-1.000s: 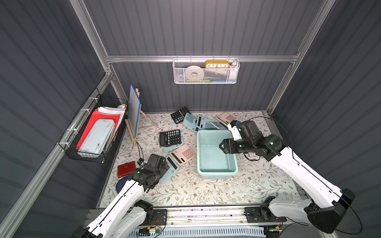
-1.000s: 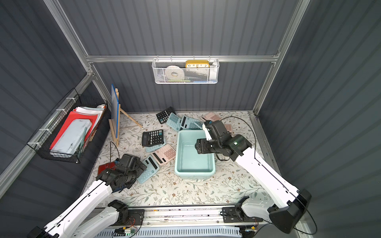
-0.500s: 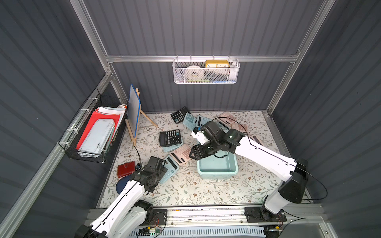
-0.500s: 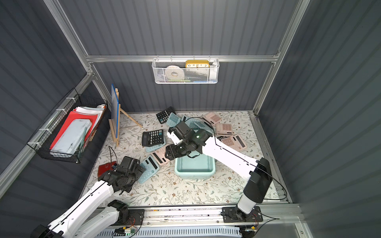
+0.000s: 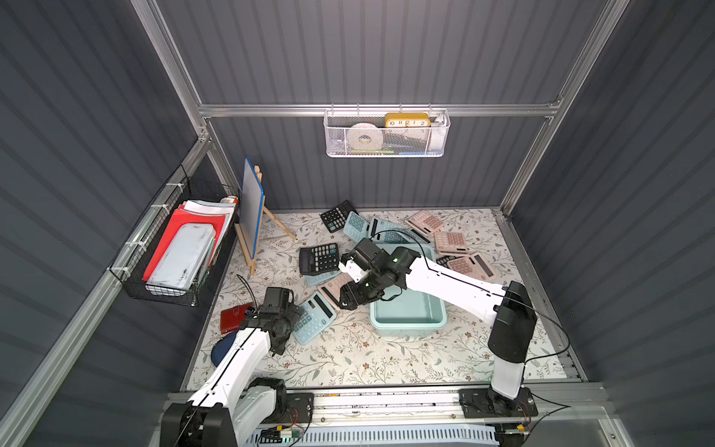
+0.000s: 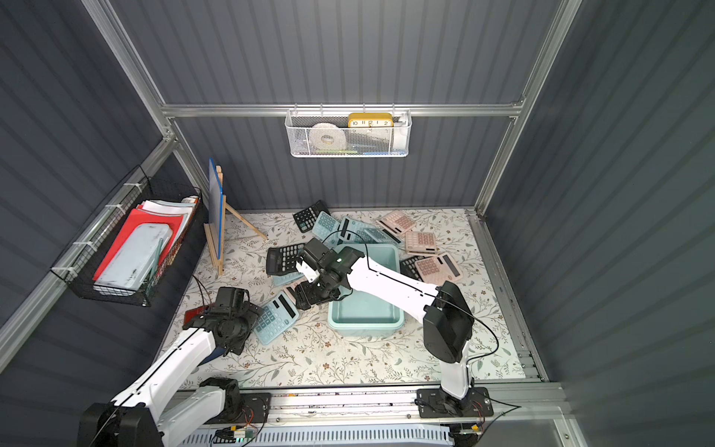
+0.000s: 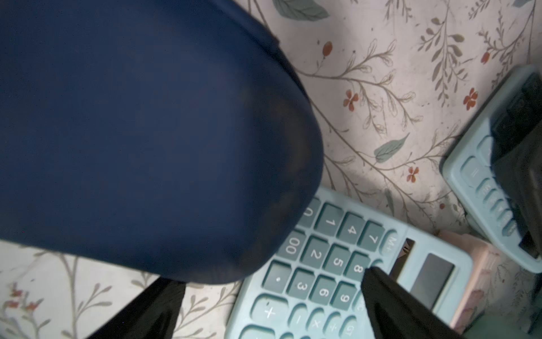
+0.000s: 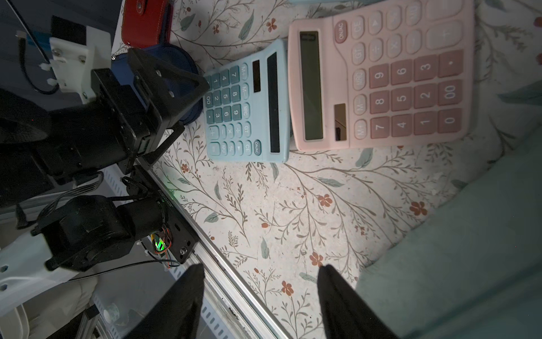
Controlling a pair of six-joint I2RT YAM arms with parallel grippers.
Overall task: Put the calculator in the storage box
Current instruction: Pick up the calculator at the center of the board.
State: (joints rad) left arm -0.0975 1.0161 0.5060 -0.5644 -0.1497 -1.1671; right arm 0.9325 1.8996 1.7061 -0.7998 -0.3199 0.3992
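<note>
Grey-walled floral mat (image 5: 367, 360) is carrying calculators (image 5: 450, 243) scattered round the box (image 5: 406, 329). I'm seeing left gripper (image 7: 271, 276) and right gripper (image 8: 259, 265) both gaping, empty.

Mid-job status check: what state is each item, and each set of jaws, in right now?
storage box: upright, nothing visible inside.
left gripper: jaws wide open, empty.
right gripper: jaws apart, empty.
blue calculator at the left gripper: face up on the table, ungripped.
pink calculator beside it: face up, ungripped.
easel board: standing upright.
</note>
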